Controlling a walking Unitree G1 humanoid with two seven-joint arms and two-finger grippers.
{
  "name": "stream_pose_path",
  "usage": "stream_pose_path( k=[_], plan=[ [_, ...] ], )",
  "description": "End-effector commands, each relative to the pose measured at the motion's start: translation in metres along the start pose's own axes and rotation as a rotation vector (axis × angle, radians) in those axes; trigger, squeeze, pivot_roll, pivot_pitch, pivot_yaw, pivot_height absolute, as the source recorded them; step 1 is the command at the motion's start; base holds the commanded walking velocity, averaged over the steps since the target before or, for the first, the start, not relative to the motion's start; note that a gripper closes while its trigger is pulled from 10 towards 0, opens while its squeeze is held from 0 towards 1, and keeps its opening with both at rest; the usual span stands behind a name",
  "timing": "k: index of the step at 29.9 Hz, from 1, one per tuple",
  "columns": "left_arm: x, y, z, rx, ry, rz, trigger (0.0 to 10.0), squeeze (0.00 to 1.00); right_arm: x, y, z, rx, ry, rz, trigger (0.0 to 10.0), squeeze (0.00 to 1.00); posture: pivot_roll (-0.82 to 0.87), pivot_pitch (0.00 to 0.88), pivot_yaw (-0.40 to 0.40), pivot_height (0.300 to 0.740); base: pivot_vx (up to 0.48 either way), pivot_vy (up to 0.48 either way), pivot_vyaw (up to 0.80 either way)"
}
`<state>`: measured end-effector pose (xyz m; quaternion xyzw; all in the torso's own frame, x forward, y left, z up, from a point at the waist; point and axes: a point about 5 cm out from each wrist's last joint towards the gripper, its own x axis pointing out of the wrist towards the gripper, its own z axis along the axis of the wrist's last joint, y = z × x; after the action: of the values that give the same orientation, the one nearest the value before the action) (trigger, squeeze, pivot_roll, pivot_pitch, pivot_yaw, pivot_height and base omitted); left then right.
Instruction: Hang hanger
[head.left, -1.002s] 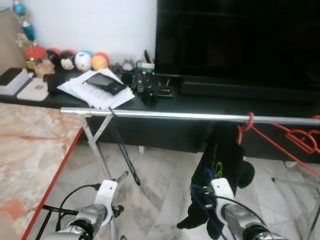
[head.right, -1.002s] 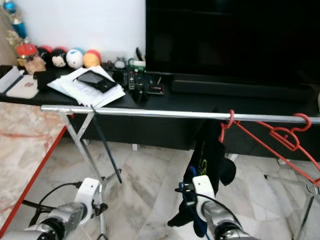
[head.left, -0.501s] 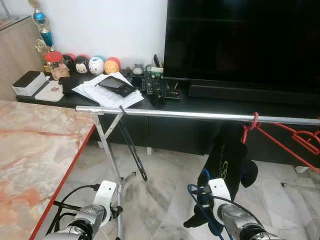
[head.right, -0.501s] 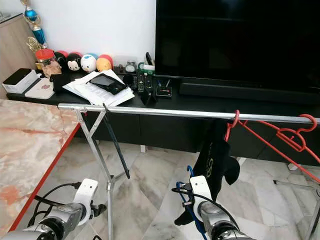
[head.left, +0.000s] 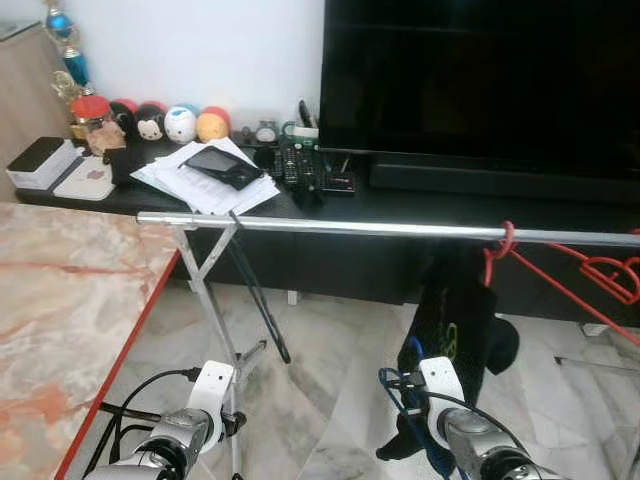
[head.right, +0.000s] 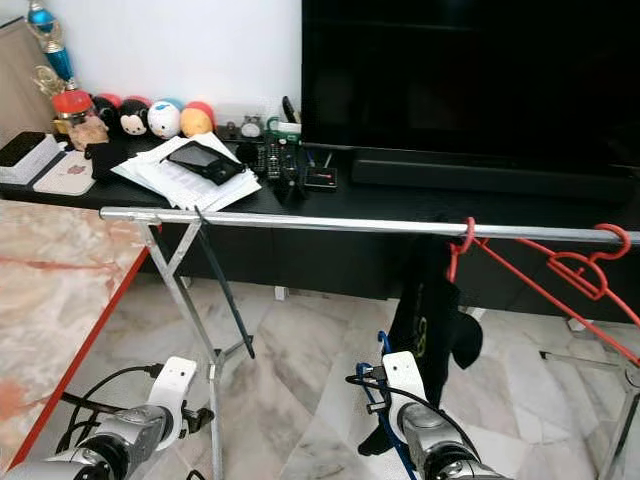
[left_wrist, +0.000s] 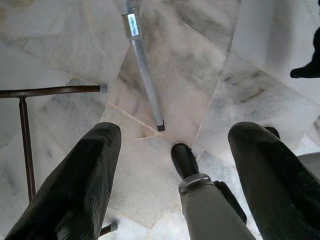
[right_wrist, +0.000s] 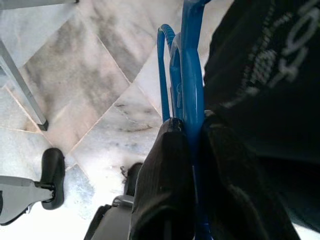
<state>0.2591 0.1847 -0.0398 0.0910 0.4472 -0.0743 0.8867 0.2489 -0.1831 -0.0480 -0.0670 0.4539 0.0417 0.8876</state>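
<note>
Right gripper (right_wrist: 192, 150) clamped on thin blue plastic hanger (right_wrist: 186, 75), low beneath the round silver rail (head.left: 400, 229), long axis running along the ribbed black fingers (right_wrist: 162, 185). Beside it, black printed garment (head.left: 455, 320) on red wire hanger (head.left: 505, 250). Left gripper (left_wrist: 172, 165) fingers wide apart over veined marble floor (left_wrist: 200, 70).

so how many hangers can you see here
4: two red hangers on the rail, one beside the black garment, one near its right end; a dark one near its left end; a blue hanger in the right gripper. The garment may hide more.

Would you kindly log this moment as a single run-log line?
right gripper: shut on blue hanger, low, short of rail | left gripper: open, idle over floor | red hangers and black garment on rail
</note>
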Motion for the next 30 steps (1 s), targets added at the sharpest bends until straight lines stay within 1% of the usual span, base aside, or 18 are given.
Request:
stream_pose_path(
  k=[1, 9, 14, 16, 20, 23, 30],
  plan=[
    [-0.0002, 0.001, -0.0017, 0.021, 0.01, -0.001, 10.0, 0.0, 0.0, -0.0006, 0.0021, 0.01, -0.012, -0.004, 10.0, 0.0, -0.06, 0.0, -0.038, 0.74, 0.0, 0.0, 0.0],
    [-0.0002, 0.0011, -0.0016, 0.023, 0.01, 0.0, 10.0, 0.0, 0.0, -0.001, 0.0017, 0.012, -0.008, -0.013, 10.0, 0.0, -0.06, 0.0, -0.038, 0.74, 0.0, 0.0, 0.0],
    [-0.0002, 0.0011, -0.0016, 0.026, 0.01, -0.001, 10.0, 0.0, 0.0, -0.0012, 0.0011, 0.022, -0.005, -0.019, 10.0, 0.0, -0.06, 0.0, -0.038, 0.74, 0.0, 0.451, 0.0],
    [-0.0002, 0.0011, -0.0015, 0.026, 0.009, -0.001, 10.0, 0.0, 0.0, -0.0013, 0.001, 0.022, -0.004, -0.02, 10.0, 0.0, -0.06, 0.0, -0.038, 0.74, 0.0, 0.274, -0.55],
    [-0.0002, 0.0012, -0.0014, 0.028, 0.009, 0.0, 10.0, 0.0, 0.0, -0.0013, 0.001, 0.019, -0.003, -0.019, 10.0, 0.0, -0.06, 0.0, -0.038, 0.74, 0.0, 0.0, -0.76],
    [-0.0002, 0.0012, -0.0015, 0.031, 0.011, -0.001, 10.0, 0.0, 0.0, -0.0013, 0.0012, 0.016, -0.004, -0.019, 10.0, 0.0, -0.06, 0.0, -0.038, 0.74, 0.0, 0.094, 0.0],
    [-0.0003, 0.0012, -0.0014, 0.033, 0.01, 0.0, 10.0, 0.0, 0.0, -0.0014, 0.0014, 0.014, -0.006, -0.021, 10.0, 0.0, -0.06, 0.0, -0.038, 0.74, 0.0, 0.4, 0.0]
  ],
)
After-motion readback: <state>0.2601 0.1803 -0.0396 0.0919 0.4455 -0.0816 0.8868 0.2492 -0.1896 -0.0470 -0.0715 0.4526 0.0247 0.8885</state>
